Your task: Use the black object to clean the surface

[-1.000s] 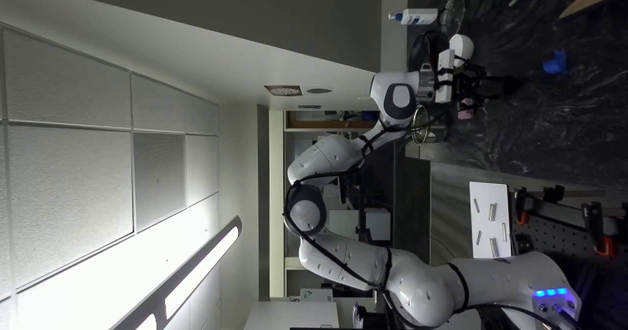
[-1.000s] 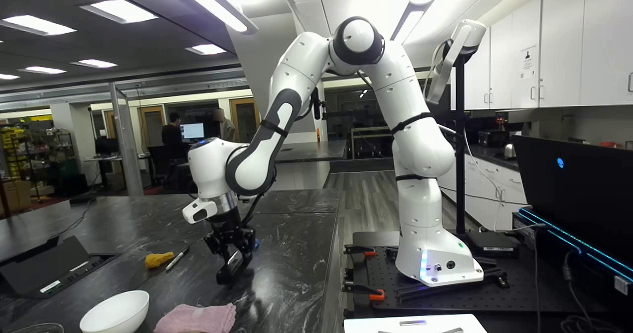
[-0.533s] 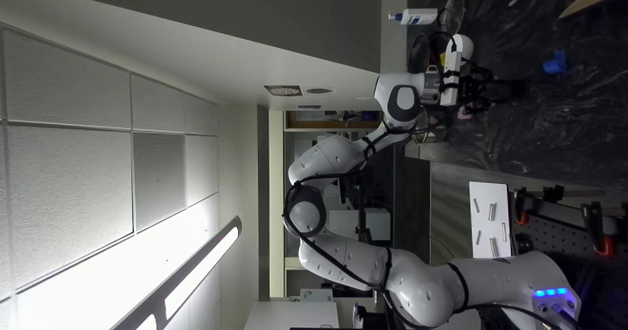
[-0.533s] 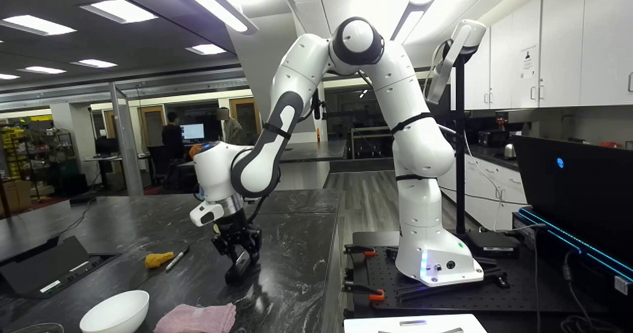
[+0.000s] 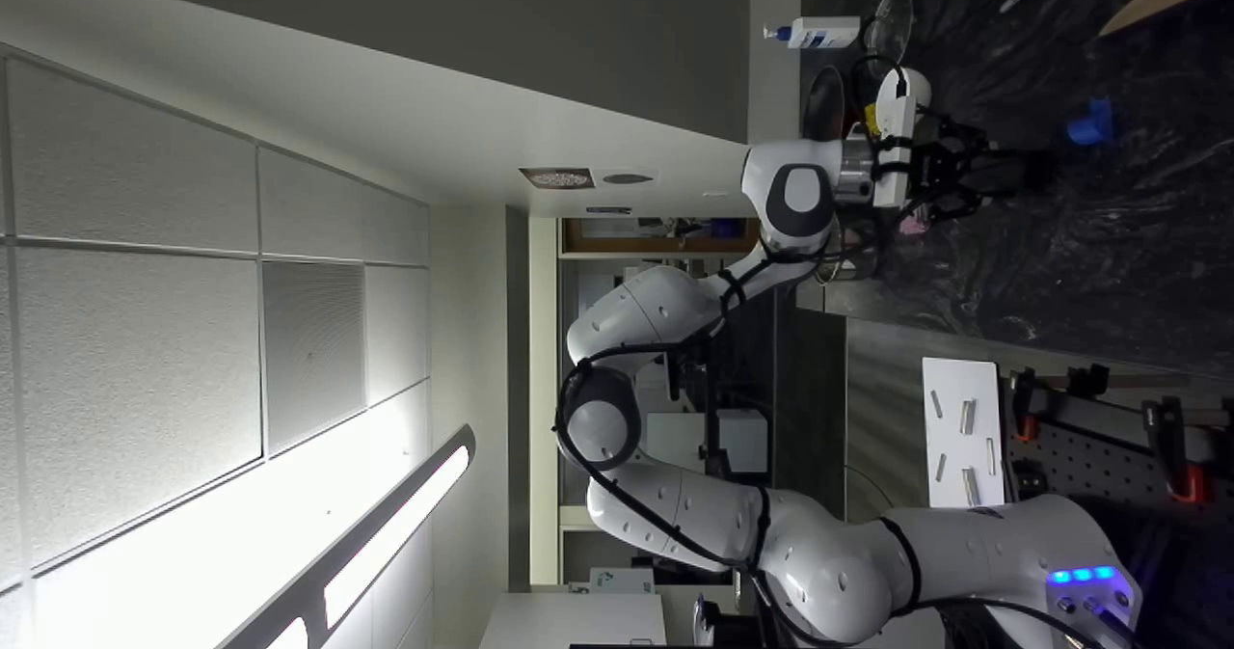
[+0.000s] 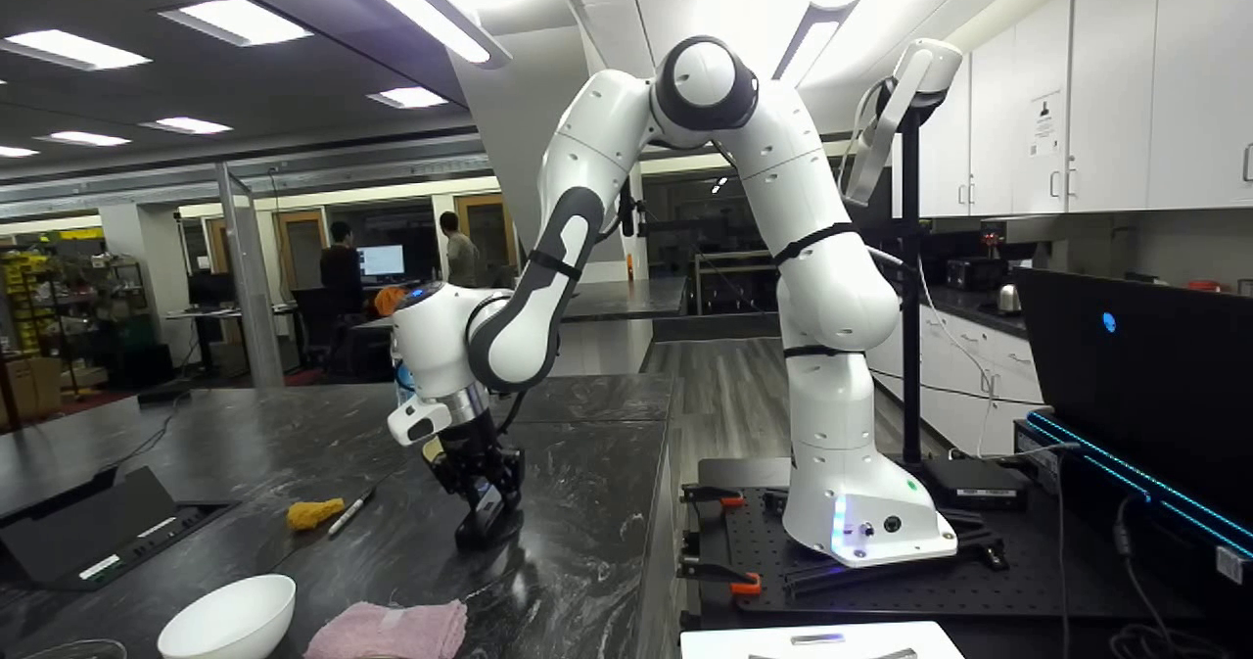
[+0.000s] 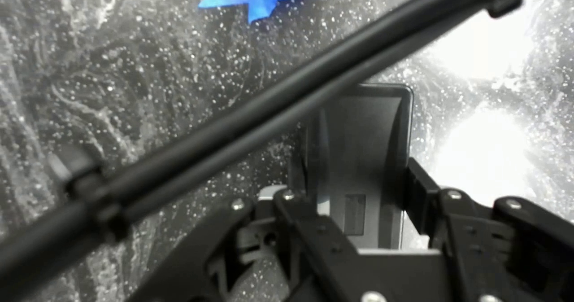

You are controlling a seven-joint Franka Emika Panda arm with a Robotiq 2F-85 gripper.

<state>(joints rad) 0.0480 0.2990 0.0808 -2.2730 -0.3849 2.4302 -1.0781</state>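
OK, blk obj (image 7: pixel 365 158) in grpr (image 7: pixel 358 189).

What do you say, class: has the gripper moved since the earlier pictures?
Yes: in an exterior view, the gripper has shifted picture-right, away from the bowl.

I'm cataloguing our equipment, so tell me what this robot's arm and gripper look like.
The arm is white with rounded segments, dark grey joint rings, black straps and a black cable along it. Blue lights mark its base. The wrist carries a silvery collar and white housing; the gripper is black and jointed, with silvery screws.
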